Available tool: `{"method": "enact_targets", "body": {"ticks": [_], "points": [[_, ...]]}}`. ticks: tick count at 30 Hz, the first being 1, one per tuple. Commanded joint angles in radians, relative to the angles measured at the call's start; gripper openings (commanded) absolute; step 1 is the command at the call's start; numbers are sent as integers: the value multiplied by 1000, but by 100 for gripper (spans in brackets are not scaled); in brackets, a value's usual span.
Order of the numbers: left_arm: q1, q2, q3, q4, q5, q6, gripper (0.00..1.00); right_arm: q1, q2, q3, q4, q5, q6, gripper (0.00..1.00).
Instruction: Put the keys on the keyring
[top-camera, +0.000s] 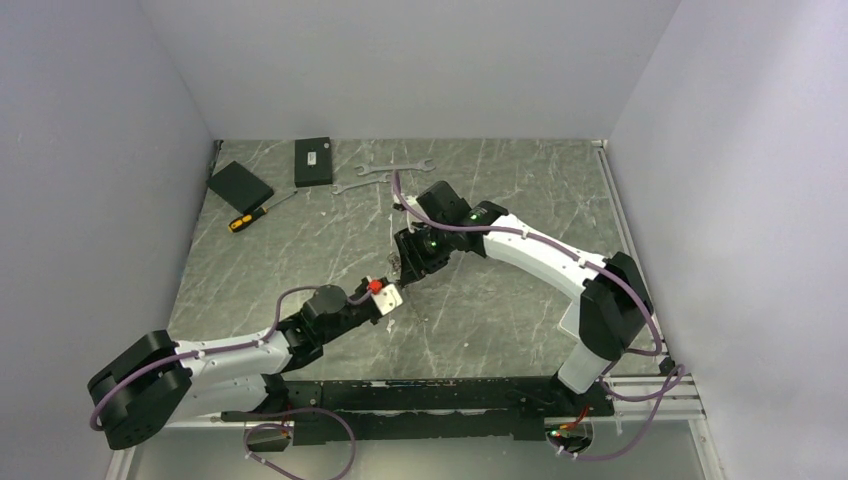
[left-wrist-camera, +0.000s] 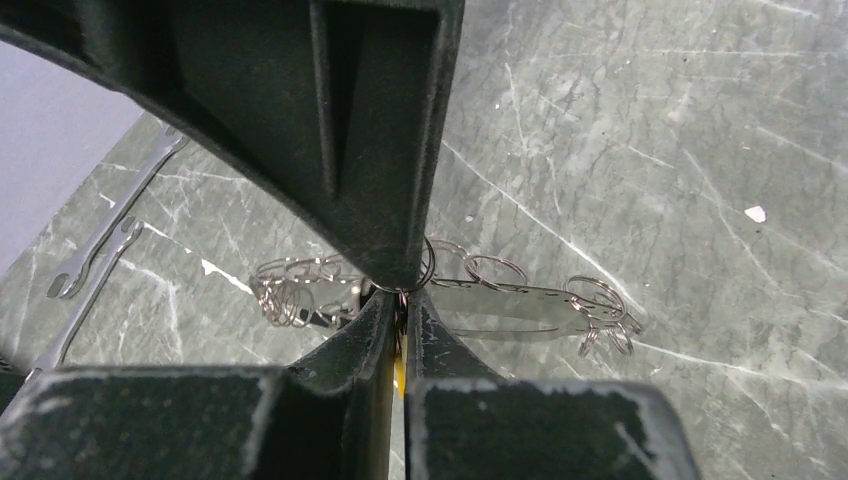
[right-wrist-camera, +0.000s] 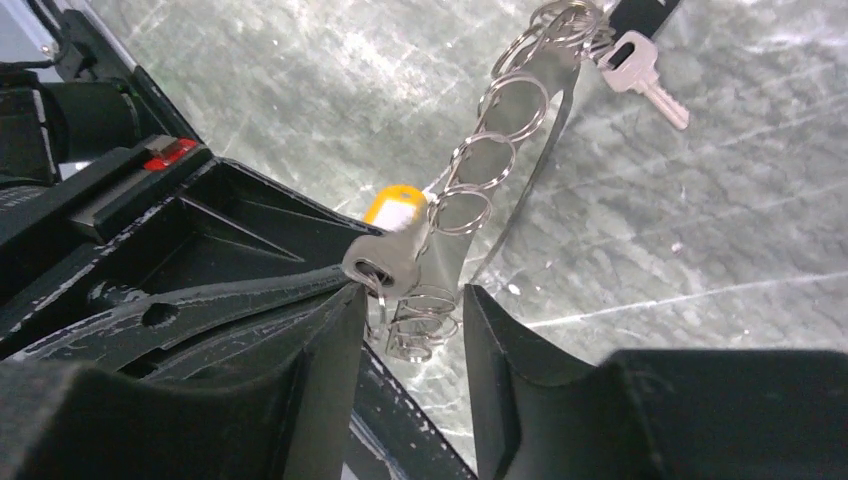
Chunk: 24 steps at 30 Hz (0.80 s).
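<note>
The keyring (right-wrist-camera: 500, 130) is a thin silvery band strung with several small split rings, hanging over the table; in the left wrist view the keyring (left-wrist-camera: 520, 305) lies across just past my fingers. A silver key (right-wrist-camera: 648, 80) dangles at its far end. My left gripper (left-wrist-camera: 402, 300) is shut on a key; the edge of a yellow tag shows between the jaws. My right gripper (right-wrist-camera: 410, 300) is open, its fingers on either side of the lowest rings, apart from them. In the top view the left gripper (top-camera: 388, 293) and right gripper (top-camera: 402, 268) meet mid-table.
Two flat silver wrenches (top-camera: 395, 165) lie at the back of the table, also seen as wrenches (left-wrist-camera: 100, 245) on the left. A black box (top-camera: 313, 161), a black pad (top-camera: 240, 185) and a yellow-handled screwdriver (top-camera: 258, 213) sit at the back left. Walls enclose three sides.
</note>
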Motion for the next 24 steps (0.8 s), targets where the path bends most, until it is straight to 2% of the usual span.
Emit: {"method": "enact_targets", "body": {"ticks": [1,10,17,24], "points": [[-8,-21,-11,91,-2,-62,0,-2,-72,-32,136,-64,7,46],[-7,-15,-32,145,-17,-116,0,-30,-173,-194,340,-161,62,48],[-7,2,-29,158,-16,-140,0,-30,-213,-240,388,-155,82,48],[-7,15,-17,158,-52,-158,0,-30,-231,-289,462,-145,132,42]]}}
